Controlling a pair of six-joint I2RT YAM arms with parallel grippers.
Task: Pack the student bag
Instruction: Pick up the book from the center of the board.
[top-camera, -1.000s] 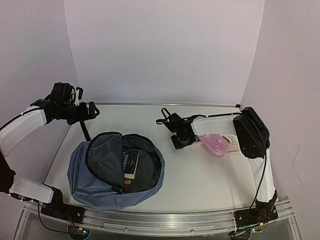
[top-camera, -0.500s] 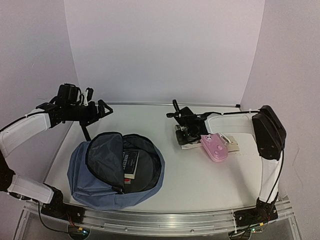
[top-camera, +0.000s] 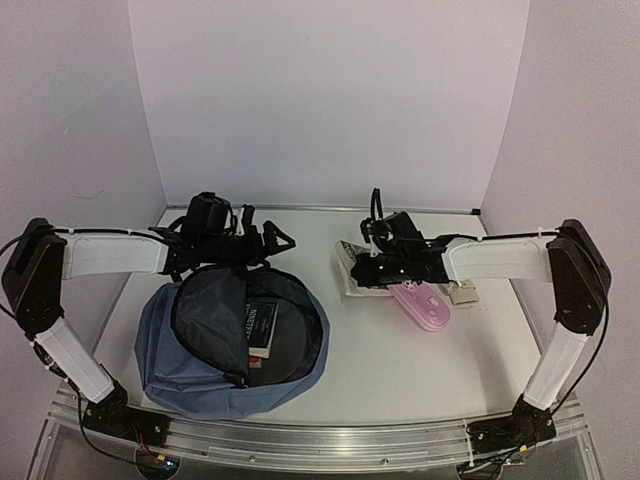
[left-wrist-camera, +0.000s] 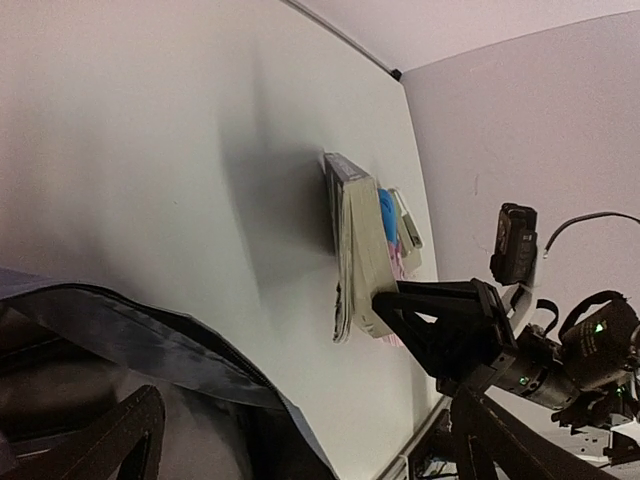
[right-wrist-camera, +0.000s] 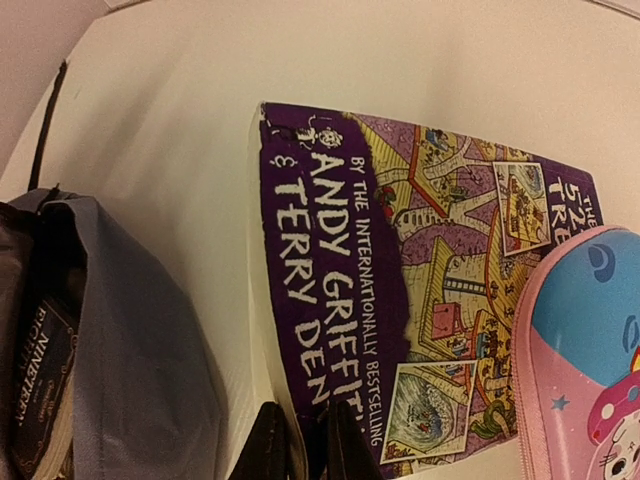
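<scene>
The slate-blue student bag (top-camera: 160, 350) lies open at the front left, with a dark book (top-camera: 262, 325) inside. My left gripper (top-camera: 278, 240) is wide open and empty just above the bag's far rim; the bag's edge shows in the left wrist view (left-wrist-camera: 150, 340). A purple picture book (top-camera: 350, 262) lies right of the bag. My right gripper (top-camera: 365, 272) is shut on its near-left edge, and the right wrist view shows both fingers (right-wrist-camera: 268, 445) astride the book's (right-wrist-camera: 420, 290) corner. The book also shows in the left wrist view (left-wrist-camera: 355, 250).
A pink pencil case (top-camera: 425, 305) lies against the book's right side and shows in the right wrist view (right-wrist-camera: 590, 350). A small beige box (top-camera: 463, 292) sits right of it. White walls close the left, back and right. The bag (right-wrist-camera: 130, 340) is close to the book's left.
My left arm has swung right from the left wall to above the bag's far rim. My right gripper has moved onto the purple book's edge and closed on it.
</scene>
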